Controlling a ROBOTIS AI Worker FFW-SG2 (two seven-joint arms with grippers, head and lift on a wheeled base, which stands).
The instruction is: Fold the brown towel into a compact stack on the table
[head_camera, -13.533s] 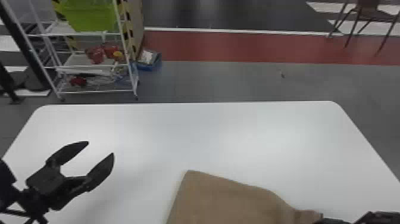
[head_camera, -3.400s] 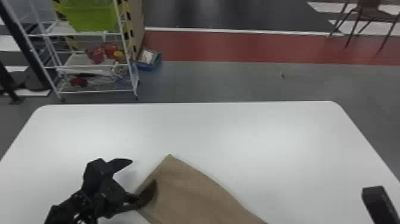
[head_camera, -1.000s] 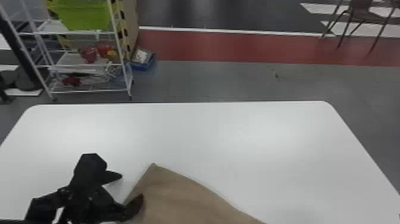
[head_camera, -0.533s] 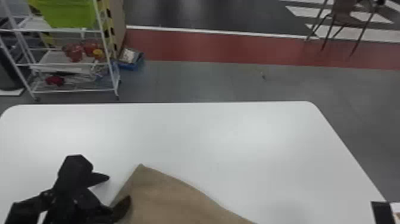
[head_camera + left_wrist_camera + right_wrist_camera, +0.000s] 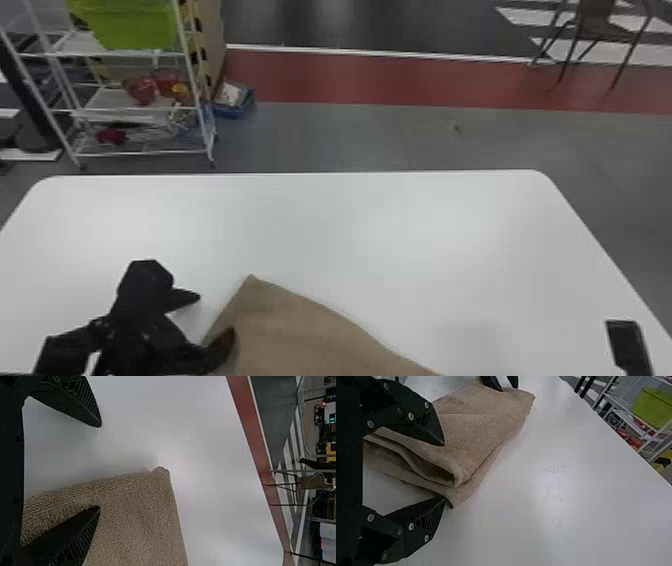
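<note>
Mid-fold, it seems! My left pincer point(image 5: 100, 466) and right pincer point(image 5: 444, 471) gape around towel point(image 5: 484, 421) edges; next, pinch layers, fold over.

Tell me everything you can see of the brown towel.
The brown towel looks soft, with a fine, nubby pile. It is folded into layers and lies low on the white table, one corner pointing toward the far edge. At its end by the right gripper, the layers gape loosely and are not quite lined up, between that gripper's open fingers. The left gripper is open at its left edge, one finger overlapping the cloth; firm contact can't be told.
</note>
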